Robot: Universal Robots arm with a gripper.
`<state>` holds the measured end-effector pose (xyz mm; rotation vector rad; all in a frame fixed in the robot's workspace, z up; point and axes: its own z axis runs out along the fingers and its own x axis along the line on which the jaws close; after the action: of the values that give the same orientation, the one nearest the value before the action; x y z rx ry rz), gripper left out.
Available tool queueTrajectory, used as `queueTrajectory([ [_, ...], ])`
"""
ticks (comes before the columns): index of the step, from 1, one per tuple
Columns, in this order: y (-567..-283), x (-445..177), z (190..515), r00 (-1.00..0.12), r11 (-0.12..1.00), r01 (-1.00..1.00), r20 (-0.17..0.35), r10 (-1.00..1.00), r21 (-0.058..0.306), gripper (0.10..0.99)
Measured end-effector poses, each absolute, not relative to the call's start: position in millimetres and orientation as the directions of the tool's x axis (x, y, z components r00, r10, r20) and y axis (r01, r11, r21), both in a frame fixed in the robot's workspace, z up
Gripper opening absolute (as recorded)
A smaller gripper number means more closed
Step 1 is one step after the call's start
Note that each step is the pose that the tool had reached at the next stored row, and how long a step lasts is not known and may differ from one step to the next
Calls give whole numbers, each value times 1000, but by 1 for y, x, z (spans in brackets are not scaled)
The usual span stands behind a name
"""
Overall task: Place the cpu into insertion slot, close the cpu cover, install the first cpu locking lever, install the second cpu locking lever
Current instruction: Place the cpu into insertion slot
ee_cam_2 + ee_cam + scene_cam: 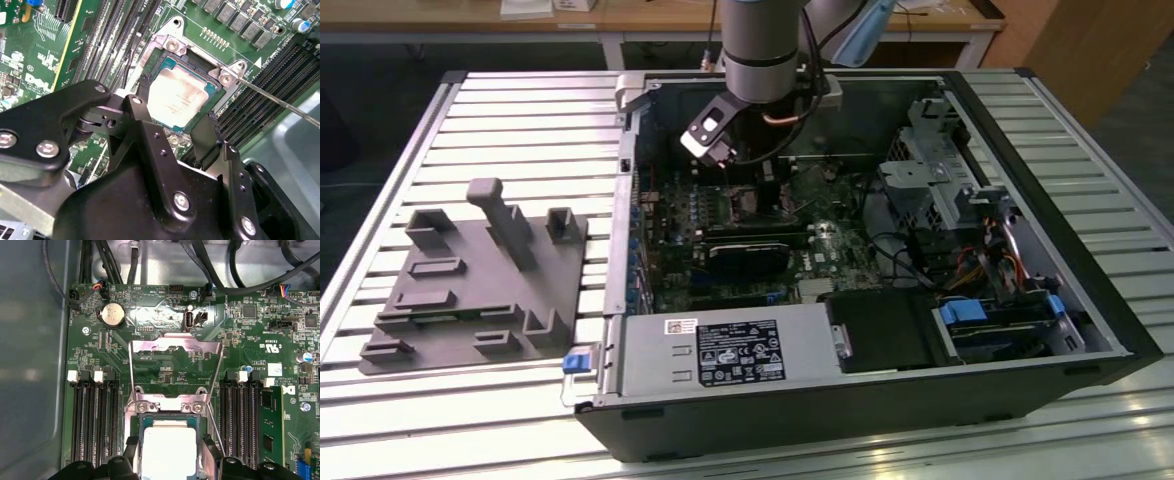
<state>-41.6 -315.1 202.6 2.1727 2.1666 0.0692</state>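
Over the insertion slot point(172, 46) | end effector point(177, 102) open over one cpu point(169, 450) | one cpu cover point(175, 346) open

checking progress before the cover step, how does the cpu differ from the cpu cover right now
The cpu lies flat in the insertion slot; the cpu cover is swung open, off it. The cpu is a solid plate; the cpu cover is a frame with a big window. Both are silvery metal.
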Motion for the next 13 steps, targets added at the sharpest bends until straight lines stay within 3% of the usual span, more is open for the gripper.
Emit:
queueTrajectory([
  [2,-315,-42,203,4,-2,997,-19,1000,83,592],
  [4,-315,-42,203,4,-2,997,-19,1000,83,471],
  [7,-315,-42,203,4,-2,997,-19,1000,83,412],
  [10,-315,-42,203,4,-2,997,-19,1000,83,235],
  [12,-315,-42,203,4,-2,997,-19,1000,83,235],
  [13,-315,-42,203,4,-2,997,-19,1000,83,118],
])
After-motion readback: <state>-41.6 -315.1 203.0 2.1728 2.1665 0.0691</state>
